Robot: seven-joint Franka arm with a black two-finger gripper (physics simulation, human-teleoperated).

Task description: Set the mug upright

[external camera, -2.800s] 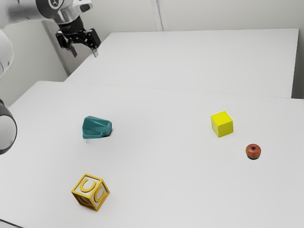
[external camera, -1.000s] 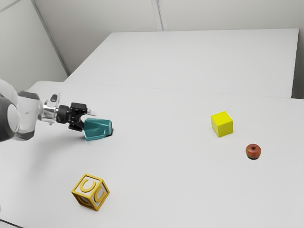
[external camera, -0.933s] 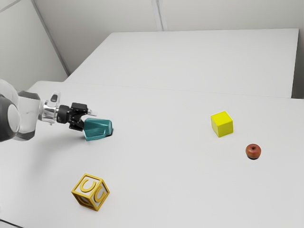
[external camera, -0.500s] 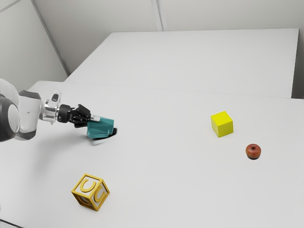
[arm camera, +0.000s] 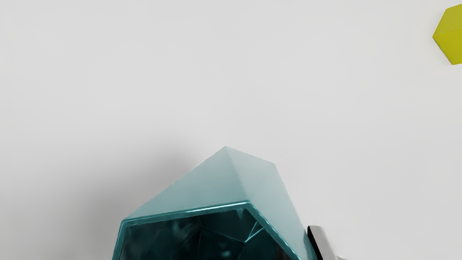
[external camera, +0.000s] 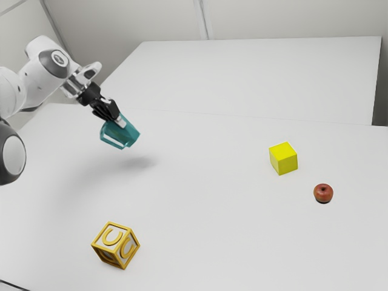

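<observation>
Landmark: the yellow cube [external camera: 284,159]; take all places from it.
Mug: you have it [external camera: 127,134] raised off the tabletop [external camera: 212,230], well apart from the cube on the exterior view's left; its shadow [external camera: 142,162] lies apart below.
Claw: closed on the mug [external camera: 118,121] near its rim [arm camera: 187,211], by my judgement, since the mug hangs from it. In the wrist view one finger [arm camera: 319,240] meets the outer wall; you cannot make out the other's contact.
Mug from claw: below it and out on the cube's side.
Long axis: tilted. The rim is the upper end, nearer the claw; the base slants down and out on the cube's side.
Handle: on the side away from the cube [external camera: 111,143], clear of the fingers as far as you can see.
Apple and letter block: apple [external camera: 323,193] near the cube; letter block [external camera: 115,245] well off it, on the exterior view's left and nearer that camera.
Move required: bring the base plumb beneath the rim, then lower until it sits flat.
Risk: released at this slant, the mug would likely land on its base edge and topple.
</observation>
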